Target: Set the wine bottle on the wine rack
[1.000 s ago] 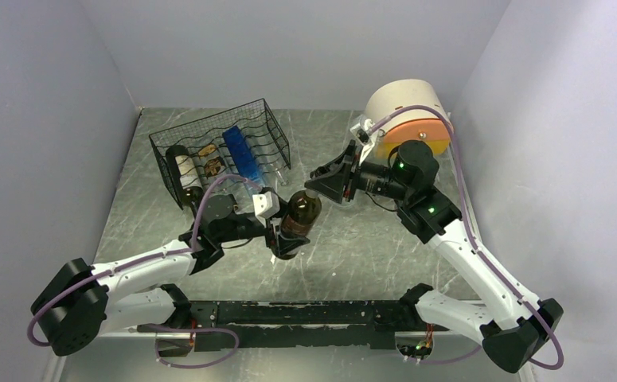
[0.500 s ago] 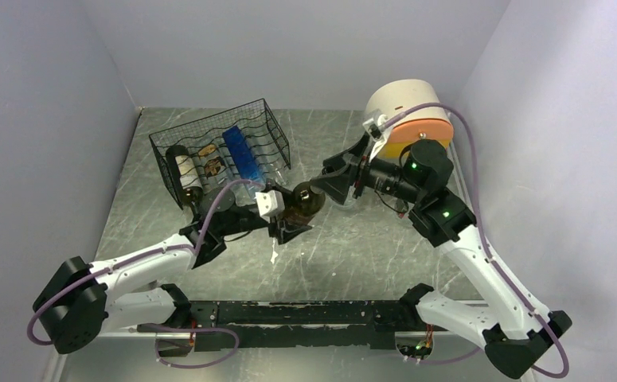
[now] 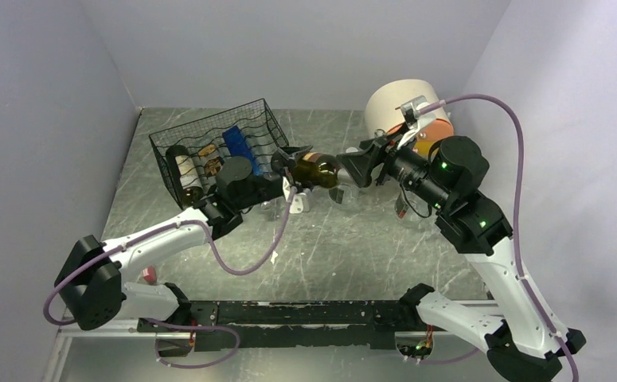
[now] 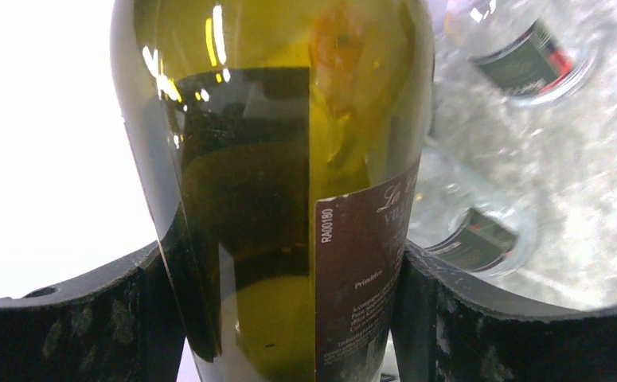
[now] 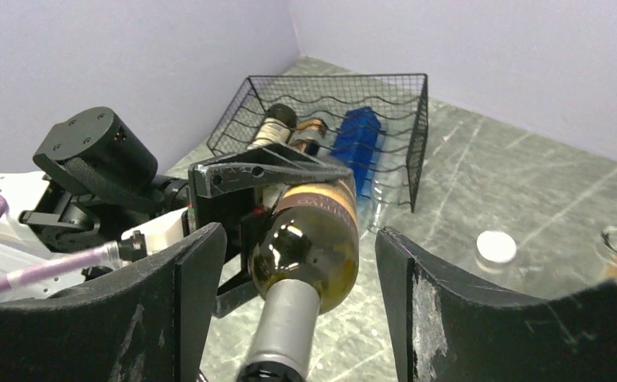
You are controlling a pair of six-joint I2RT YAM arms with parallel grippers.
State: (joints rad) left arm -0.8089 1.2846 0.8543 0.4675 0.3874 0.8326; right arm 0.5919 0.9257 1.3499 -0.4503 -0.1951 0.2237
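The wine bottle is being held level above the bench, its base end just beside the right wall of the wine rack. Bare wavy wire is showing between that wall and a blue bottle. The olive-green, maroon-labelled body is being clamped by the left gripper jaws. The right gripper jaws are being held wide apart either side of the grey-foiled neck, gripping nothing.

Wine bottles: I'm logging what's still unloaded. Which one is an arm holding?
The olive-green glass bottle with the maroon label, clamped sideways in the left end effector outside the black wire rack; some other bottles lie inside that rack.
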